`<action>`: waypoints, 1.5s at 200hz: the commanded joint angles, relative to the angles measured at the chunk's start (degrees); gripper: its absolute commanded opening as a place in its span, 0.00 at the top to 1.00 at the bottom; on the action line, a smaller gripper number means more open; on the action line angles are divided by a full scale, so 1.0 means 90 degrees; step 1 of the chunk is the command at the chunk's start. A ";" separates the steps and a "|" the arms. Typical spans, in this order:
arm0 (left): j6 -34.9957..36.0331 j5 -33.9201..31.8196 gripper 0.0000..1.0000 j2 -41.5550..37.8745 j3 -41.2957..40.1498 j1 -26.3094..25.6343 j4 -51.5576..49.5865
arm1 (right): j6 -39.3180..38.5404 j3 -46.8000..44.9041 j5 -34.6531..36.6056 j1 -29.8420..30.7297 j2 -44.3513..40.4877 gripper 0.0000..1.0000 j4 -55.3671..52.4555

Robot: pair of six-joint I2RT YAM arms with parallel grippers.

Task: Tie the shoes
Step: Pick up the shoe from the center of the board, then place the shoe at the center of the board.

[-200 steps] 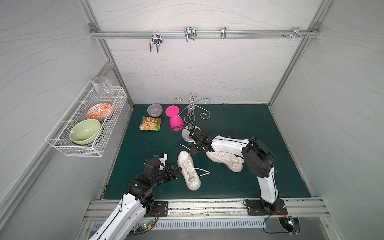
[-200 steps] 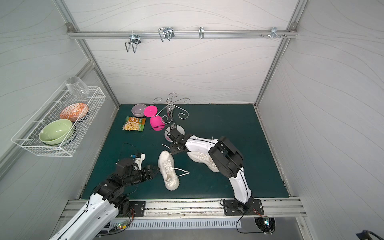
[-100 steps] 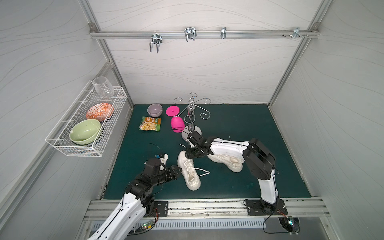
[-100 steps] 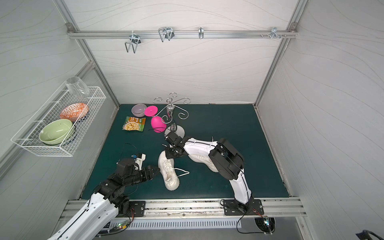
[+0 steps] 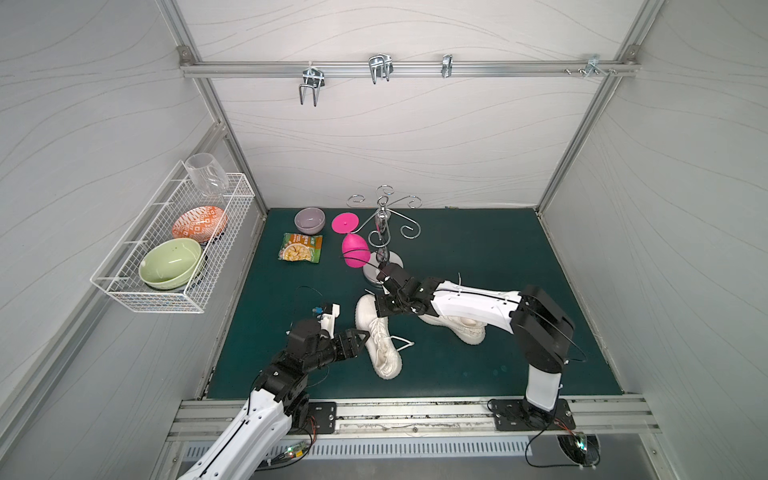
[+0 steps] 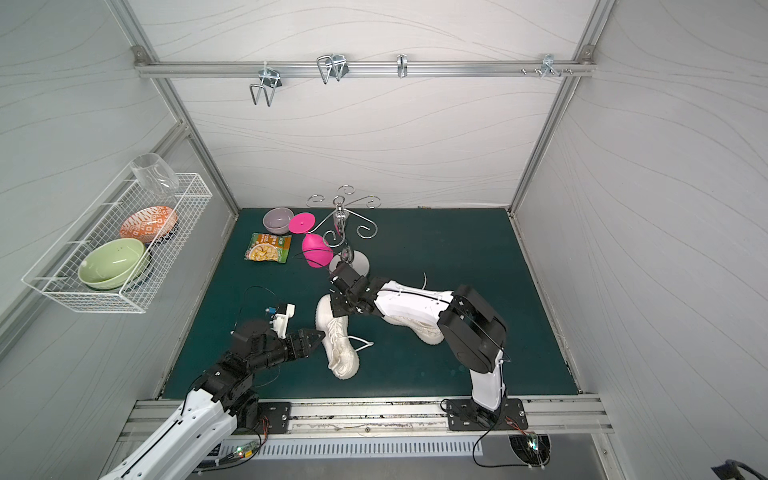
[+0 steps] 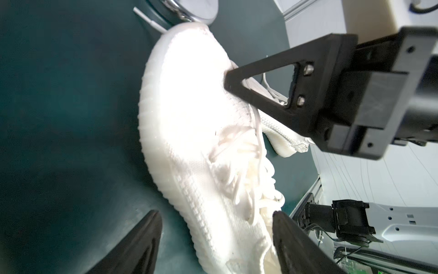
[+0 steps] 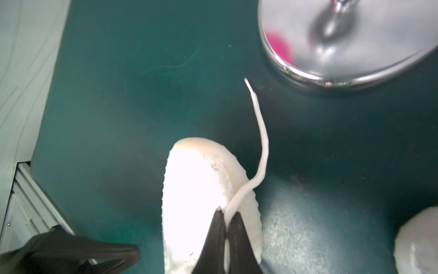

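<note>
I have the green mat (image 5: 478,257) filling the cell floor, with both shoes near its middle. My right arm (image 5: 478,305) lies low across the mat and covers much of the far shoe (image 5: 461,326), which lies on its side beneath that arm, as both top views show (image 6: 415,326). The near shoe (image 5: 380,340) lies just to the left of it, apart from it, its length running from the stand towards the front rail. The toe is at the stand end. The chrome stand (image 5: 382,270) is close behind that toe, not touching it.

My left gripper (image 5: 363,334) is at the near shoe's left side, level with the lacing. In the left wrist view its fingers (image 7: 142,237) are spread wide with nothing between them but the shoe beyond. I cannot tell whether a tip touches the knit.

My right gripper (image 8: 227,217) is over the toe of the near shoe, fingers pressed together and pinching the lace (image 8: 263,147). The lace's free end trails across the mat towards the stand's base (image 8: 355,47).
</note>
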 commanded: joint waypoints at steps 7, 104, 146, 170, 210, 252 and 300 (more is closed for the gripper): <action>0.0354 0.0409 0.23 0.0734 -0.0097 -0.0035 0.2340 | -0.0077 -0.0150 0.0650 0.0090 -0.0415 0.95 -0.0025; 0.1972 0.0822 0.44 0.4155 0.1078 -0.0859 0.3994 | 0.1073 -0.1888 0.0333 -0.0705 -0.1094 0.80 0.0954; 0.1991 0.0906 0.45 0.4636 0.1195 -0.1052 0.4152 | 0.1517 -0.2222 -0.0242 -0.1030 -0.0914 0.74 0.1538; 0.2004 0.0868 0.43 0.4666 0.1207 -0.1068 0.4106 | 0.1524 -0.2290 -0.0229 -0.1063 -0.0994 0.85 0.1643; 0.2026 0.0920 0.39 0.4997 0.1361 -0.1067 0.4217 | 0.1472 -0.2519 -0.0483 -0.1072 -0.1293 1.00 0.2026; 0.1995 0.1171 0.33 0.5375 0.1613 -0.1066 0.4467 | 0.0942 -0.2622 -0.0391 -0.0772 -0.1923 1.00 0.2238; 0.1700 0.1643 0.33 0.5712 0.1710 -0.1060 0.5076 | 0.0594 -0.2545 -0.0251 -0.0574 -0.2375 1.00 0.2149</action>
